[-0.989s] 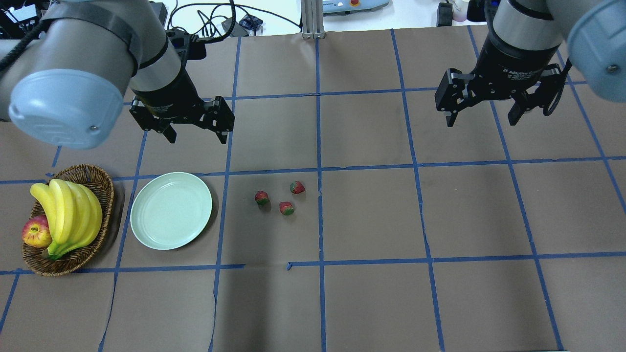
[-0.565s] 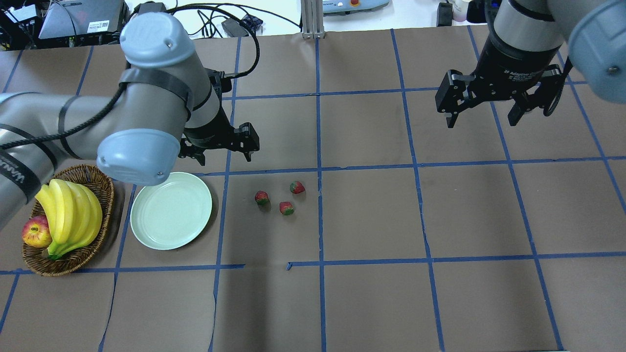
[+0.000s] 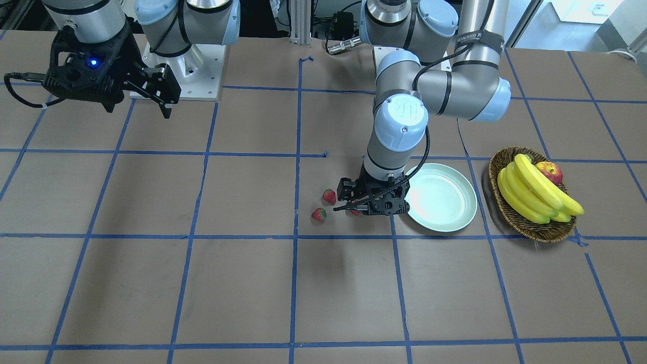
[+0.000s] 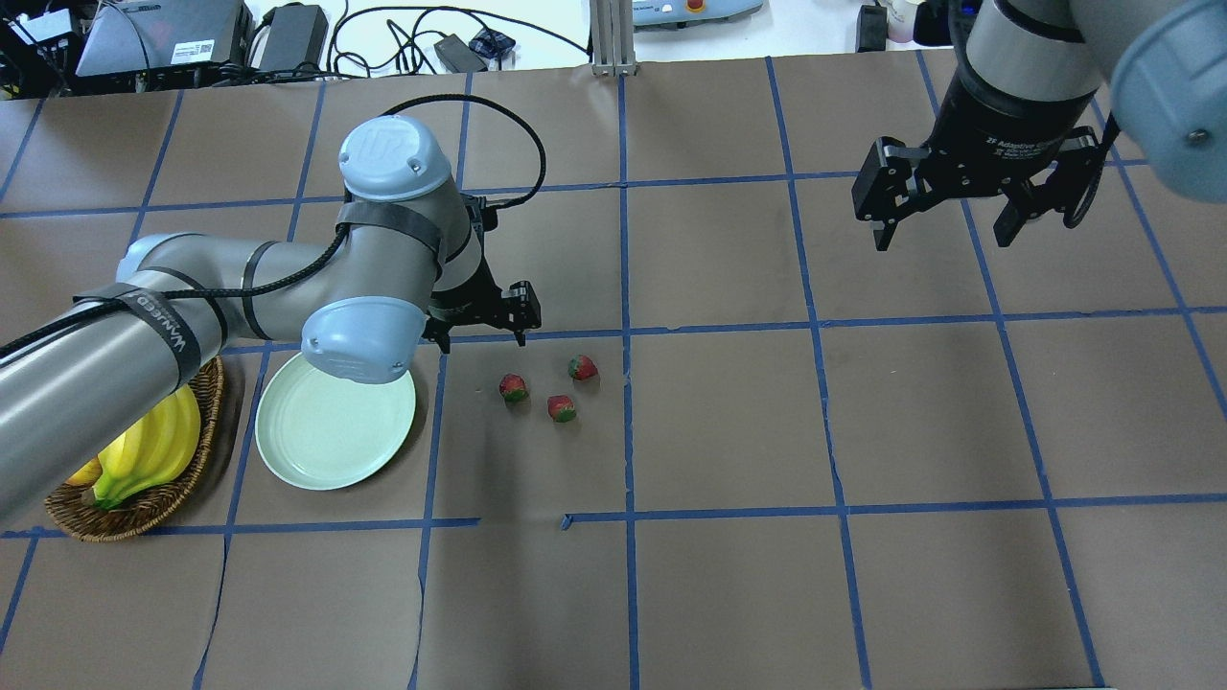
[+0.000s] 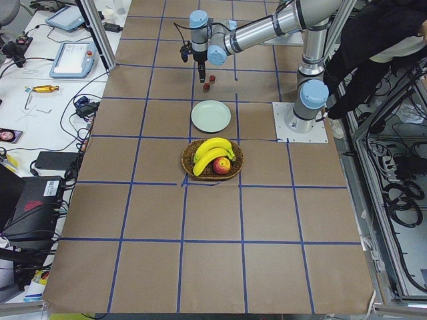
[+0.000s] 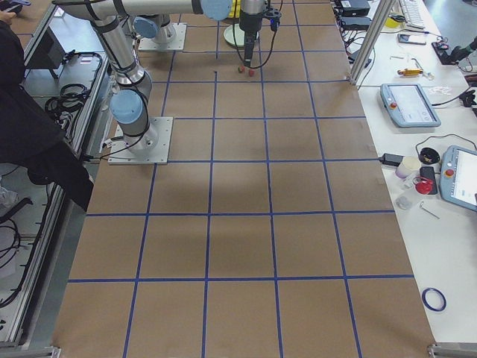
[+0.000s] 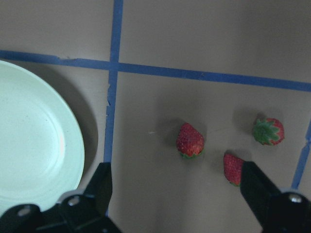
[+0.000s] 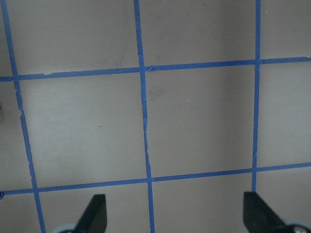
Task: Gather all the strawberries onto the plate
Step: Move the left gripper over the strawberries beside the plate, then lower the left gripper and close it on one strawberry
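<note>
- Table (image 4: 729,585): brown paper surface, divided into squares by blue tape lines.
- Round, shallow, pale mint-white glossy plate (image 4: 335,431): lies flat on the paper in the robot's left half, just beside a brown woven wicker basket (image 3: 530,231).
- Three small red strawberries with green leafy caps: all lie on the paper in a loose cluster near the plate, outside its rim and apart from one another. They are the nearest strawberry (image 4: 513,387), the middle strawberry (image 4: 562,408) and the outermost strawberry (image 4: 582,367), counted from the plate.
- Left gripper (image 4: 482,340), black and two-fingered: the jaws are spread wide with nothing between them. It hangs above the paper close to the plate's rim and to the cluster, touching neither.
- Left wrist view: the two dark fingers (image 7: 99,187) stand at the lower edge, with the plate at the left and all three strawberries ahead.
- Front-facing view: the left gripper's body hides part of the nearest strawberry.
- Right gripper (image 4: 941,237), black and two-fingered: the jaws are wide apart and hold nothing. It is raised over taped squares in the robot's right half, well apart from the strawberries.
- Basket contents: a bunch of yellow bananas (image 3: 530,194) and a red-yellow apple (image 3: 550,171).
- Overhead view: the left arm covers part of the basket.
</note>
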`<control>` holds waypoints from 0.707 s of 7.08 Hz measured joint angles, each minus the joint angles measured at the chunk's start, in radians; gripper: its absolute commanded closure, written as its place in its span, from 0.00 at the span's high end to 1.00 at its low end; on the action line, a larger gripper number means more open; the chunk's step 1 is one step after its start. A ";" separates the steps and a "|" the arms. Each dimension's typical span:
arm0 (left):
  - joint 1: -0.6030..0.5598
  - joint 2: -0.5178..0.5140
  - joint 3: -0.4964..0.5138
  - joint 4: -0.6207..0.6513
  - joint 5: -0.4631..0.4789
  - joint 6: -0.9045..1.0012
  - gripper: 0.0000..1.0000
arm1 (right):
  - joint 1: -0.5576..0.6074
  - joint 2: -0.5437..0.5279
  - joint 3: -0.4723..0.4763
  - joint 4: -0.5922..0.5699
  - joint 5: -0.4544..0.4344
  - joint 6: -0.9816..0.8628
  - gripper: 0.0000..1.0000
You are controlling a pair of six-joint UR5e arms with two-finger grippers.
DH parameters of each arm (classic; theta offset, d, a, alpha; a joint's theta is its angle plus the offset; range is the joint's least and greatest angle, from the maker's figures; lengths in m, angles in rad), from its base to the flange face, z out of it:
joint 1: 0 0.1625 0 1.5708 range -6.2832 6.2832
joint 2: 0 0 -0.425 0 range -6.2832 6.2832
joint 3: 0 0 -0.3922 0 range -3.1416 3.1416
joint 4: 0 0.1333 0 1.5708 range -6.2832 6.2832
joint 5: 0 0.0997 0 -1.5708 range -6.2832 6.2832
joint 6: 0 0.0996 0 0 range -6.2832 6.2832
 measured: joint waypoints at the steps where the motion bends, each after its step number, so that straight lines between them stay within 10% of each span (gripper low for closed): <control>1: -0.002 -0.042 0.000 0.026 -0.008 0.020 0.87 | -0.001 0.000 0.000 0.001 0.003 0.002 1.00; 5: -0.037 -0.099 -0.022 0.027 -0.003 0.014 0.64 | -0.001 0.000 0.000 0.004 0.007 0.007 1.00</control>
